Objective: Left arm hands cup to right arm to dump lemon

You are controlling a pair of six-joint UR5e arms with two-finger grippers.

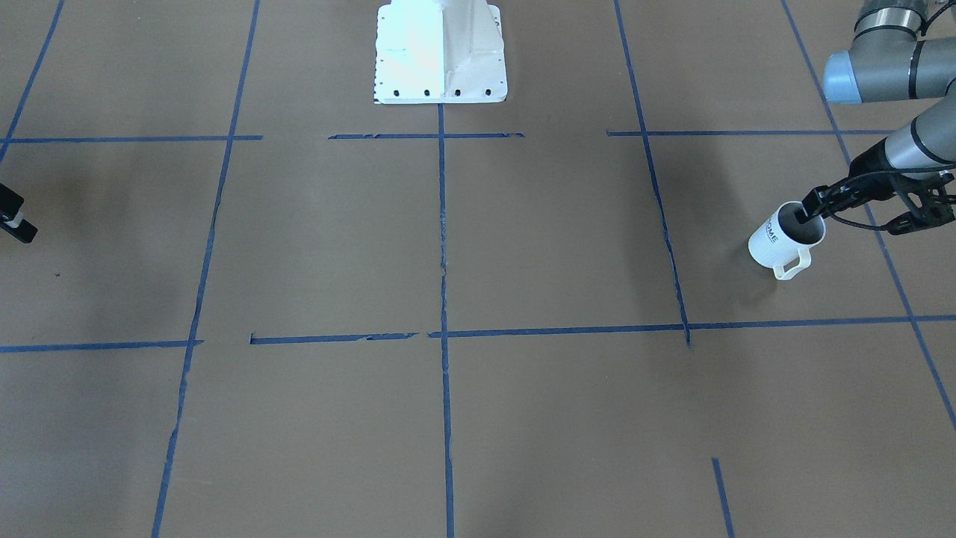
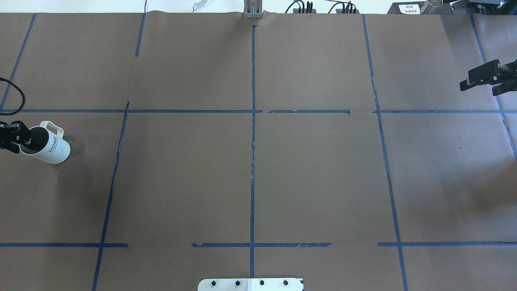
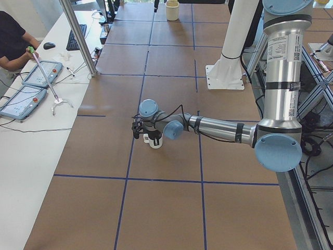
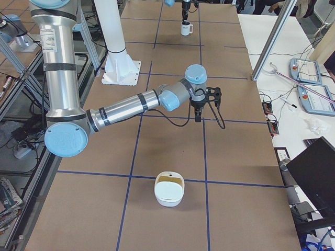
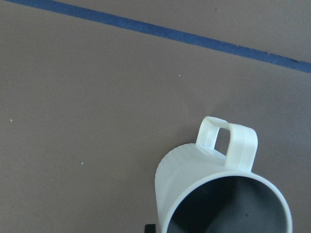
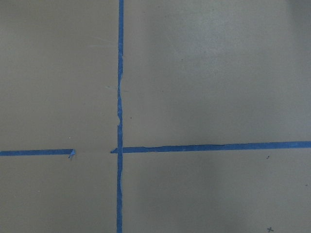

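Note:
The white cup (image 1: 777, 240) with dark HOME lettering is at the table's far left end; it also shows in the overhead view (image 2: 51, 148) and the left wrist view (image 5: 204, 184). My left gripper (image 1: 811, 206) is opening at the cup's rim, one finger inside the mouth and one outside, opposite the handle. The cup's inside looks dark grey, and the lemon is not visible. My right gripper (image 2: 465, 84) hangs above the far right end, empty, its fingers wide apart. The cup is small at the far end in the right exterior view (image 4: 185, 29).
A white bowl-like container (image 4: 168, 189) with a yellowish inside sits on the table near the right end. The white robot base (image 1: 441, 56) stands at the table's middle edge. Blue tape lines cross the brown table (image 2: 315, 173).

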